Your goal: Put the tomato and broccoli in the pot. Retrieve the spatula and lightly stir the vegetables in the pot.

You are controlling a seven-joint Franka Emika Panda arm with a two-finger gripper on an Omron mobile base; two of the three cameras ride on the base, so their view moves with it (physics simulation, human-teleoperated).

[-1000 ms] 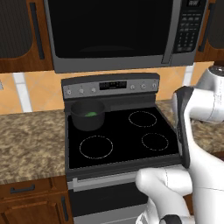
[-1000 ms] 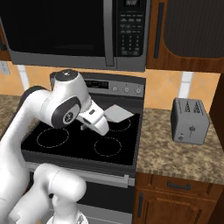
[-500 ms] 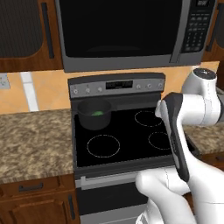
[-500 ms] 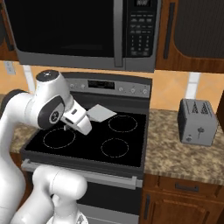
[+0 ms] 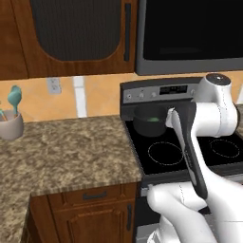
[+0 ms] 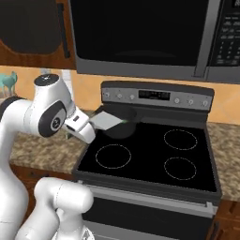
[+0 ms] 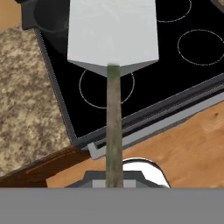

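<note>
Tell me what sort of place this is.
A home kitchen, rendered: a black glass-top stove with a microwave mounted above it, speckled stone counter beside it, and wooden cabinets.

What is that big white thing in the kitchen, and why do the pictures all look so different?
It is a robot arm on a base that drives. Two cameras ride behind it, one to its left and one to its right, so both show the same black stove from two sides. A third camera sits on its hand and looks along its fingers. They are shut on a spatula, whose wide grey blade points toward a dark pot on the back burner. Something green, probably broccoli, lies inside it. A cup of utensils stands on the speckled counter.
</note>
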